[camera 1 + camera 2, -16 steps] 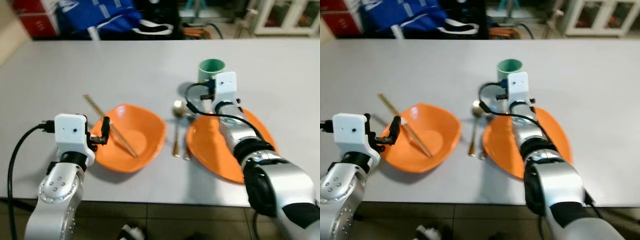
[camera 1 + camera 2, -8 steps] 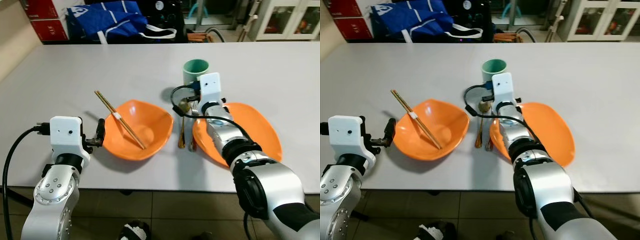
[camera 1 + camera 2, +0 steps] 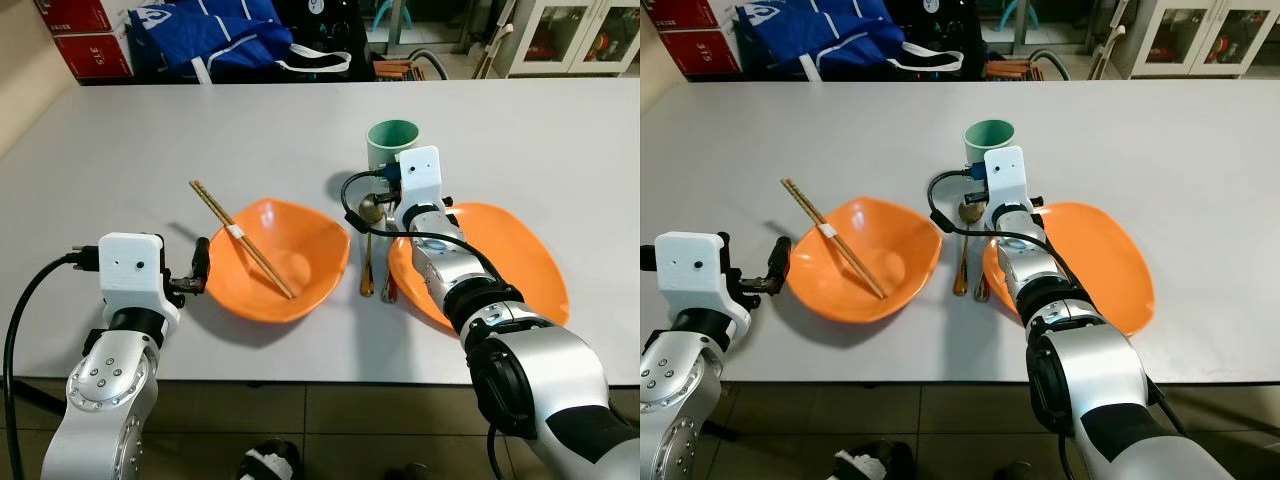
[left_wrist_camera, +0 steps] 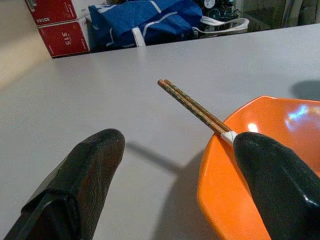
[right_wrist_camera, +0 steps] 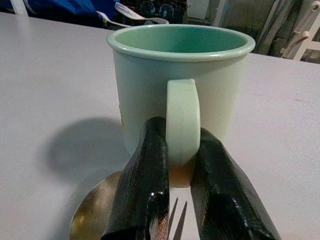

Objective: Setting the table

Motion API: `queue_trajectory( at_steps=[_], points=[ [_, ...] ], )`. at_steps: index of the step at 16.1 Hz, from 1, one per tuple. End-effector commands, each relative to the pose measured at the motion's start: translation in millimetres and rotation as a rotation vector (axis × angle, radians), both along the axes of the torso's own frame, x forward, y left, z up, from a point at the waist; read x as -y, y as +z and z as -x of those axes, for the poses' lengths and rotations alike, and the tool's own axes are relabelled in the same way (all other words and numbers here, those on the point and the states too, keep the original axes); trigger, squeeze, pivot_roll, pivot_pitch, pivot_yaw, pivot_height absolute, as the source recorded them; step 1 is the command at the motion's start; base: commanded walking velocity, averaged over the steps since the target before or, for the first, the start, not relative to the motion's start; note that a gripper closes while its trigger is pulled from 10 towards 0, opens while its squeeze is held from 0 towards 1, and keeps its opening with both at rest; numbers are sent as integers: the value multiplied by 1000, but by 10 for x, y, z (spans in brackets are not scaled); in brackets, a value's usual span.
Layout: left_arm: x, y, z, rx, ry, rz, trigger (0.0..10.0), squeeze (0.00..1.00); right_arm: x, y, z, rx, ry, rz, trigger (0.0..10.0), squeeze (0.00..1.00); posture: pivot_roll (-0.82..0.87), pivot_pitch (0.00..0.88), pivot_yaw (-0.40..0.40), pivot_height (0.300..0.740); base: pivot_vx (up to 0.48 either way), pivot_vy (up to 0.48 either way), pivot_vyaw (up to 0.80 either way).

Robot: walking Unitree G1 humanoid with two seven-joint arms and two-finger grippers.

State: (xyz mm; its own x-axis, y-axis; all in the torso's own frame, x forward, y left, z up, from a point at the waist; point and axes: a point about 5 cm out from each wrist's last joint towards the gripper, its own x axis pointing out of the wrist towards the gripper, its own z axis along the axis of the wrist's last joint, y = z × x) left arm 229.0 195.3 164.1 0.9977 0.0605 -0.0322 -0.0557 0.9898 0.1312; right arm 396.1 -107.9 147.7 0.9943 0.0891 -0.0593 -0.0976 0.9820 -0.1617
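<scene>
An orange bowl point(image 3: 300, 265) sits near the table's front edge with a pair of chopsticks point(image 3: 243, 241) resting across its left rim. My left gripper point(image 4: 178, 140) is open just left of the bowl, one finger point(image 4: 272, 180) by the rim and the chopsticks. A pale green mug point(image 3: 392, 145) stands behind an orange plate point(image 3: 500, 265). My right gripper point(image 5: 181, 131) is shut on the mug's handle point(image 5: 182, 115). A spoon and a fork point(image 3: 368, 250) lie between the bowl and the plate.
Beyond the far table edge are a blue bag point(image 3: 215, 25) and red boxes point(image 3: 85, 35). A white cabinet point(image 3: 570, 30) stands at the back right. Bare grey tabletop point(image 3: 130, 150) stretches to the left and behind the dishes.
The camera has pulled back, so the whole scene has shifted. My left gripper has drawn back from over the bowl's rim to just beside it. My right gripper stays at the mug.
</scene>
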Motion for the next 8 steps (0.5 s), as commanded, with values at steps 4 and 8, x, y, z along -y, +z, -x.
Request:
queue_trajectory(
  at_steps=[4, 8],
  points=[
    [-23, 23, 41, 1, 9, -8, 10000, 0, 11, -66, 13, -44, -27, -13, 10000, 0, 124, 109, 66, 740, 0, 0, 0],
    [-68, 48, 74, 0, 20, -17, 10000, 0, -16, -181, 53, -104, -28, -34, 10000, 12, 145, 120, 70, 740, 0, 0, 0]
  ],
)
